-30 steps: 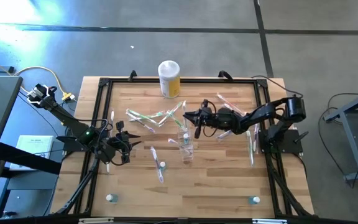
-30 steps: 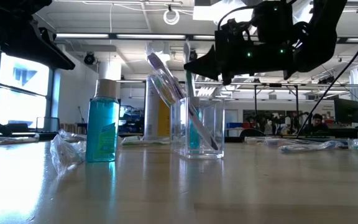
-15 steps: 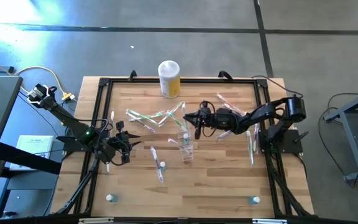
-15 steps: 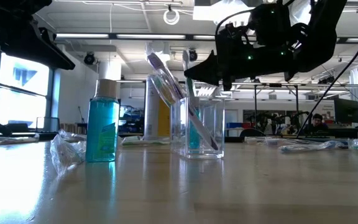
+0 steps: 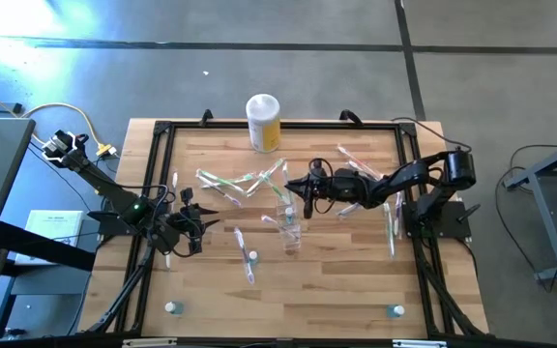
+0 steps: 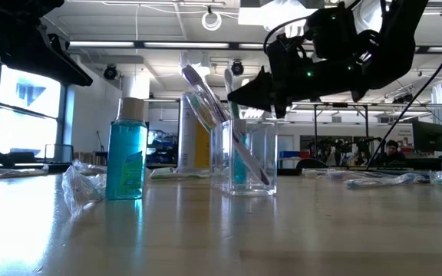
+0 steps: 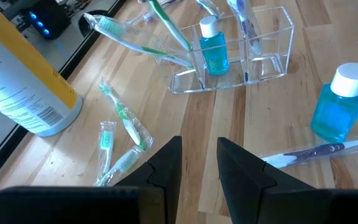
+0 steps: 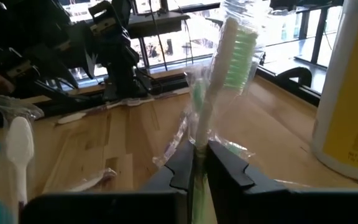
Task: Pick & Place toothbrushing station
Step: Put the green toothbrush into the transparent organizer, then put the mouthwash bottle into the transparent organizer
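Mid-bench, the right end effector [image 5: 307, 187] pinches a thin, wrapped, green-bristled toothbrush [image 8: 219, 68] by its handle, poised just above the clear plastic holder [image 6: 243, 156] already bearing brushes. Light, slender and probably slick in its wrapper, the brush looks best gripped mid-handle. Near the bench's left edge, the left end effector [image 7: 197, 163] waits, slightly parted and empty.

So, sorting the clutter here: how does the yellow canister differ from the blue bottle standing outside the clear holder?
The yellow canister is opaque, much larger, and carries a printed label. The blue bottle is small, see-through blue and has a green label on the side showing. The canister stands farther from the clear holder than the bottle does. Both stand upright with white tops.
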{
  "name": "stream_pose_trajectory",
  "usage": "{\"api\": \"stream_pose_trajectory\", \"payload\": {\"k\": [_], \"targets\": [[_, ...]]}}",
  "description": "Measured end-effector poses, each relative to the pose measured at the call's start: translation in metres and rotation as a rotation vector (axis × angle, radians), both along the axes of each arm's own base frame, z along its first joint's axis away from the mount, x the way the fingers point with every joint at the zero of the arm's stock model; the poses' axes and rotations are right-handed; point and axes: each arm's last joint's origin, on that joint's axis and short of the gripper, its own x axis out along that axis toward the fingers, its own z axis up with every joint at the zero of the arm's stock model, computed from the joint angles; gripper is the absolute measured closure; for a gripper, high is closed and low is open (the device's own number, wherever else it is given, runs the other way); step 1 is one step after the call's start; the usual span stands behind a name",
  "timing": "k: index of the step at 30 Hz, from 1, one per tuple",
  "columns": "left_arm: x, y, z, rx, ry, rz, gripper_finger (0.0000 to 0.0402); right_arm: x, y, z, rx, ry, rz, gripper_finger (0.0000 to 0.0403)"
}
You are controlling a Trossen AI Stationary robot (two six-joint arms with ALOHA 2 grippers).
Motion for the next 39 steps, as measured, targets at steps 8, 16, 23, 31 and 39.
{"api": "stream_pose_trajectory", "payload": {"k": [8, 16, 23, 31, 39], "targets": [[0.0, 0.0, 0.0, 0.0, 0.0, 0.0, 0.0307, -0.001, -0.001, -0.002, 0.015, 0.02, -0.04, 0.0327], [0.0, 0.0, 0.0, 0.0, 0.0, 0.0, 0.0307, -0.001, -0.001, -0.004, 0.017, 0.042, -0.028, 0.022], [0.0, 0.0, 0.0, 0.001, 0.002, -0.001, 0.0307, -0.004, 0.01, 0.011, -0.102, 0.037, 0.036, 0.0165], [0.0, 0.0, -0.001, 0.004, 0.008, -0.002, 0.0307, -0.028, 0.055, 0.045, -0.127, 0.118, 0.219, 0.017], [0.0, 0.0, -0.001, 0.0, 0.012, -0.009, 0.0307, -0.082, 0.113, 0.07, -0.059, 0.266, 0.501, 0.0181]]}}
